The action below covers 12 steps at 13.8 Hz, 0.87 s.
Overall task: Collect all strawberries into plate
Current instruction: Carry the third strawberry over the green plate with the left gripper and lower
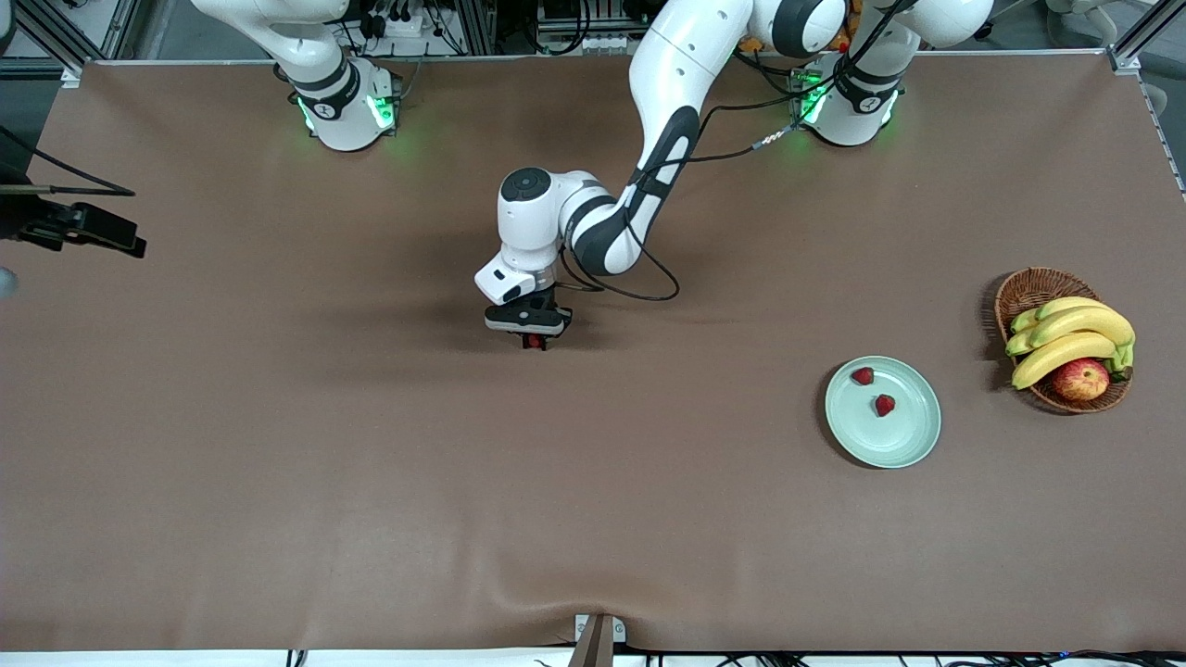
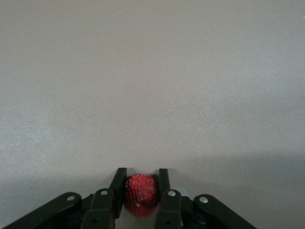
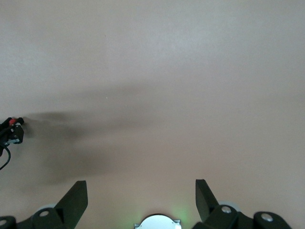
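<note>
- Item, left claw (image 1: 535, 339): I have it down at the counter (image 1: 371, 482) near the middle, its fingers (image 2: 117, 187) closed on the third strawberry (image 2: 141, 195). My left wrist view shows the berry pinched between the two pads across its red flanks, its tip pointing toward the camera.
- Item, right claw (image 3: 141, 196): I see it standing wide open over bare counter, holding nothing. That arm waits; in the front view its base and claw show.
- Item, strawberries in the plate (image 1: 913, 435): two, one (image 1: 863, 375) farther from the front camera, the other (image 1: 885, 404) just beside it and nearer the plate's centre. They lie apart, not touching.
- Item, plate: pale green, shallow, toward the left arm's end of the counter, well apart from the held berry.
- Item, basket (image 1: 1033, 289): wicker, beside the plate at the same end, holding bananas (image 1: 1075, 335) and an apple (image 1: 1080, 379). Not part of my job.
- Handling note: I judge the berry very light, soft and easily bruised, with a bumpy skin that grips well enough. A gentle squeeze across the widest part of the body suits it; the leafy cap would tear or slip.
- Risk note: too hard a pinch could crush it; too loose and it may drop on the way over.
- Status: two in, one in hand, carry and release not yet done.
</note>
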Available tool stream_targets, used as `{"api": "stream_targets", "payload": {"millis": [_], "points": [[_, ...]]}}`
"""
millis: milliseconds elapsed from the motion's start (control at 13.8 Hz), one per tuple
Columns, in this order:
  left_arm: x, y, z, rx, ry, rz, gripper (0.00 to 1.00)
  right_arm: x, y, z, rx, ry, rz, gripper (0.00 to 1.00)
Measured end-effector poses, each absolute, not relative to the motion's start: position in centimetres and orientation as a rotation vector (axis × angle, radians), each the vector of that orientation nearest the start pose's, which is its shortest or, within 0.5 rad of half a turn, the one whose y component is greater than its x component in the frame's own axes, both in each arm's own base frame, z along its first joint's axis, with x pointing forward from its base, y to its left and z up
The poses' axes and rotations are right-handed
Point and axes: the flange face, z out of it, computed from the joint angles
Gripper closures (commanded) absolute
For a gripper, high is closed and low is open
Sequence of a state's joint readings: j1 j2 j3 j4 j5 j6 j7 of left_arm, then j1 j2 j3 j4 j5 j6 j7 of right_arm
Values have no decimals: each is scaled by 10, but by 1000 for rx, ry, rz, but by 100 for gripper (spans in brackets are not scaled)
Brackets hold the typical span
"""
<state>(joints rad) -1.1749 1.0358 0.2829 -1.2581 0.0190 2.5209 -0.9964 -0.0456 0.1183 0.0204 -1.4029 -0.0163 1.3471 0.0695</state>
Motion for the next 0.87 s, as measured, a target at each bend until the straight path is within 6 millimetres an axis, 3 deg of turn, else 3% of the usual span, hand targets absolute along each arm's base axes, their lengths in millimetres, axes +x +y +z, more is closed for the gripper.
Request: {"api": "stream_targets", "payload": {"millis": [145,361,651,867], "points": [[445,-631,172,-3167,23,-566,100,568,-17,606,-3141,155,305,0],[500,-593,215,-3138,-196,-540,100,569,-18,594,-3139,160,329,0],[596,-496,292,-3097,-580,-489,100,570,-20,593,-3139,167,317,0],[651,-406,318,-2995,-848,-414,100,569,-34,594,-3133,207,313,0]]}}
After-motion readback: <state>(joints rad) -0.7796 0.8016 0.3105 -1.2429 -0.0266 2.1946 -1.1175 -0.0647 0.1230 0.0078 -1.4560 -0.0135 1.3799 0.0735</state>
